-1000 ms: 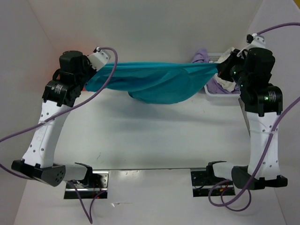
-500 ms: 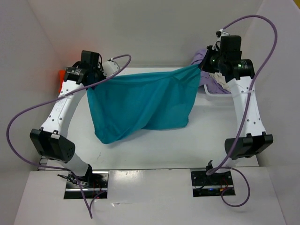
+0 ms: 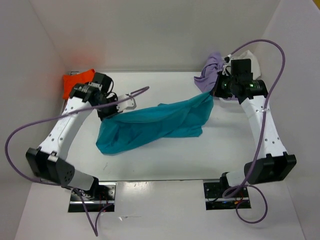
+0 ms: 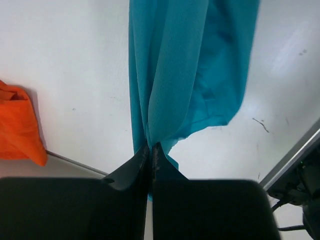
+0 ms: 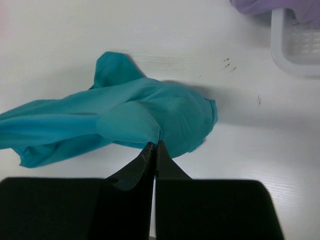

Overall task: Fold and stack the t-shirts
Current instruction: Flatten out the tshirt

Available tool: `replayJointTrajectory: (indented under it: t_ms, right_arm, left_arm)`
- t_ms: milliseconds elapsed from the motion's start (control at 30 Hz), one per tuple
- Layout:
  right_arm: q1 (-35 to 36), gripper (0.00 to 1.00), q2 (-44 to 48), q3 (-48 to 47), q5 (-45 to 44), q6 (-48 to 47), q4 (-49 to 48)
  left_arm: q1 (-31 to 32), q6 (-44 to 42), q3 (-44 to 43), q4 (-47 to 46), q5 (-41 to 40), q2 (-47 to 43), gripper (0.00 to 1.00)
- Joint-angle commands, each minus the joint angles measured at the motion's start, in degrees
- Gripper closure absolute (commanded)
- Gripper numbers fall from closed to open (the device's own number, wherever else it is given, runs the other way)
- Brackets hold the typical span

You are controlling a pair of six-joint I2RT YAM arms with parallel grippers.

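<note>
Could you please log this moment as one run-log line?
left gripper: shut on teal t-shirt | right gripper: shut on teal t-shirt | orange t-shirt: far-left corner

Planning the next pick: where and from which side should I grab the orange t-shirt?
Probably take the orange t-shirt by its right edge, from above: it lies bunched in the far-left corner, walls behind and left, that edge facing the table.

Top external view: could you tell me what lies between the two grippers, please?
The teal-blue t-shirt spans it, left gripper to right gripper, in that top view.
</note>
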State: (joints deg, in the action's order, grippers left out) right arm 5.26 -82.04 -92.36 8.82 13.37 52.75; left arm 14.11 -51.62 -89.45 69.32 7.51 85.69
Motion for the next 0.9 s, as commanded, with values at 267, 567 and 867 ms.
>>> replayJointTrajectory:
  t_ms: [267, 567, 867]
  right_arm:
    - [0.2, 1.00, 7.3, 2.4, 3.8, -1.3, -5.0]
    - [4.2, 1.00, -3.6, 6.5, 6.3, 1.0, -14.0]
    - [6.6, 1.00, -14.6, 1.5, 6.3, 0.4, -13.9]
  left_arm:
    - [2.6, -4.5, 11.7, -1.2, 10.4, -4.1, 0.91]
    - [-7.8, 2.7, -2.3, -16.3, 10.4, 23.2, 0.72]
    - [-8.9, 13.5, 1.6, -31.9, 2.0, 17.0, 0.35]
